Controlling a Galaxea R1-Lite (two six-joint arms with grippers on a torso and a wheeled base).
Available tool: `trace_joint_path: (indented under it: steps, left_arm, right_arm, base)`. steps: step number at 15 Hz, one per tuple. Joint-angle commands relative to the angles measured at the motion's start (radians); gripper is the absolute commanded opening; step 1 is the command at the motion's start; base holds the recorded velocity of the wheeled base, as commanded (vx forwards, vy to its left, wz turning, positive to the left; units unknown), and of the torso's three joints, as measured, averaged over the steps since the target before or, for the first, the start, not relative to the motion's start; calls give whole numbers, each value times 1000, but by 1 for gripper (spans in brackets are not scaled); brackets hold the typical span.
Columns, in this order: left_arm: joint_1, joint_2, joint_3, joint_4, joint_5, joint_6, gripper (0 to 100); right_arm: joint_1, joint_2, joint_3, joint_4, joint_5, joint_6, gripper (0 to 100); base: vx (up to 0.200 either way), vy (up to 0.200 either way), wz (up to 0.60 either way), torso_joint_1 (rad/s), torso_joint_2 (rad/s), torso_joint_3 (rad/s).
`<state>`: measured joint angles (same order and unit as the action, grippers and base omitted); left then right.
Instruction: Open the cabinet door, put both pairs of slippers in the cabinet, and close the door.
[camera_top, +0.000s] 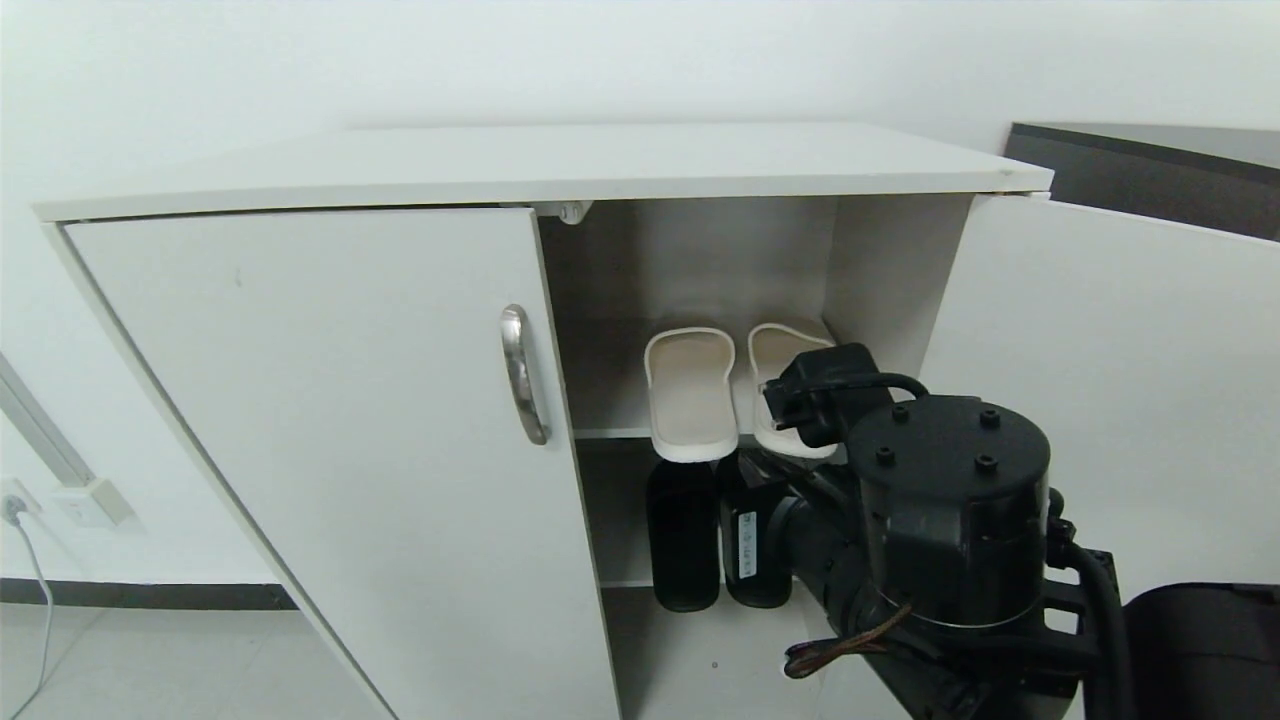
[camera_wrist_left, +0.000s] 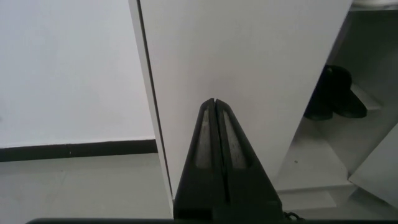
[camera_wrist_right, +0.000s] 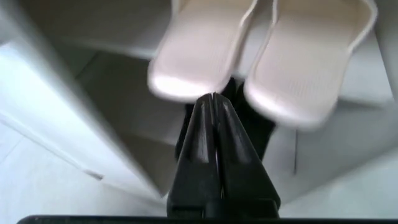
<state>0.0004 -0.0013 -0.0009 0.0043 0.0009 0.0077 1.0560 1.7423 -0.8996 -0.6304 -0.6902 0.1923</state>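
White wall backs a white cabinet whose right door stands swung wide. Both pairs lie inside, white slippers on the upper shelf, black slippers below. The right gripper, fingers pressed together on nothing, sits at the opening, so the open door lies off to its right, nearer that arm. The left gripper, likewise closed and empty, faces the shut left door. A small white label beside the black pair is unreadable.

A: The white flat-panelled cabinet looked like smooth, matt laminated board. Its curved silver handle was polished metal, glossy.
B: The cream moulded slippers seemed smooth and rubbery, with a faint sheen. The black slippers looked matt.
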Motion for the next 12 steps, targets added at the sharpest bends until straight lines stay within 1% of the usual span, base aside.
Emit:
trace_joint_path:
  steps: [1,8,12]
  left_arm:
    - [1,1,1,0,1,0,0]
    - [1,1,-1,0,1,0,0]
    - [0,1,-1,0,1,0,0]
  right_arm:
    - [-1,5,1,0,0,-1,0]
    - [-1,6,13,1,-2,-4,0]
    - [-1,5,34,-9,3,-21,0]
  base:
    - [-200,0,0,-12,-2,2]
    - [-200,0,0,2,2,2]
    - [0,0,0,0,0,0]
